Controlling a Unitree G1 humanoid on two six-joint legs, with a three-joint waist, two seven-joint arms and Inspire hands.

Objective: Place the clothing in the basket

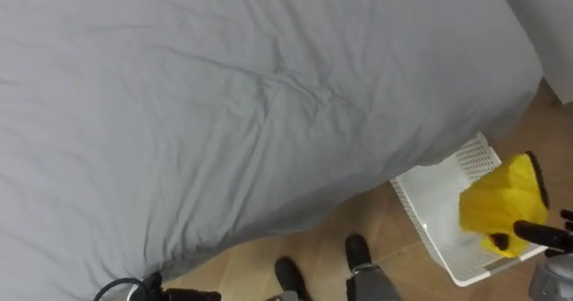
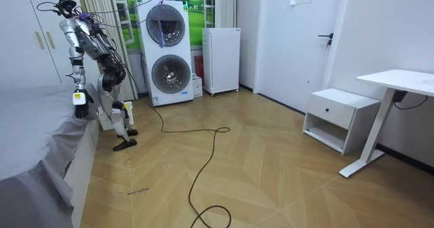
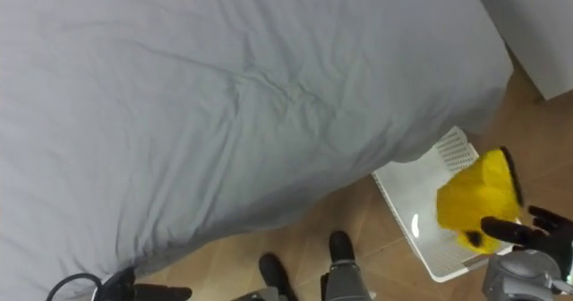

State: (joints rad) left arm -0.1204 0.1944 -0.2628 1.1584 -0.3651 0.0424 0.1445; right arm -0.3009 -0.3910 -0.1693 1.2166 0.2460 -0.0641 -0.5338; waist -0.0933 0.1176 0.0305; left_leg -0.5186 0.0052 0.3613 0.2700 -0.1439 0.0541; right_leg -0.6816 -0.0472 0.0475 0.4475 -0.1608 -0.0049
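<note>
Since the cloth (image 1: 497,202) is bunched up right over the basket (image 1: 473,156), w/ only the basket's white inside below it, this reads as a drop, not a carry. Right hand (image 1: 544,236) has let go of it: dark fingers spread open above the cloth, no longer pinching it.

Basket sits on the floor (image 1: 345,225) at the robot's right, hard by the bed (image 1: 251,95), one corner hidden by the cover's edge. That's prob. why the arm reaches out sideways & lets go of the cloth over the open part, clear of the grey cover.

My read: last step for this item. The fingers have already let go, and the cloth is dropping into the basket.

Risk: cloth drapes over the near wall.

Bed top is creased grey cover. Left hand (image 1: 183,294) is low at lower left by the bed edge; open or shut, can't tell. Room view: robot stands at the bed's corner, near the stacked washers (image 2: 167,51).
</note>
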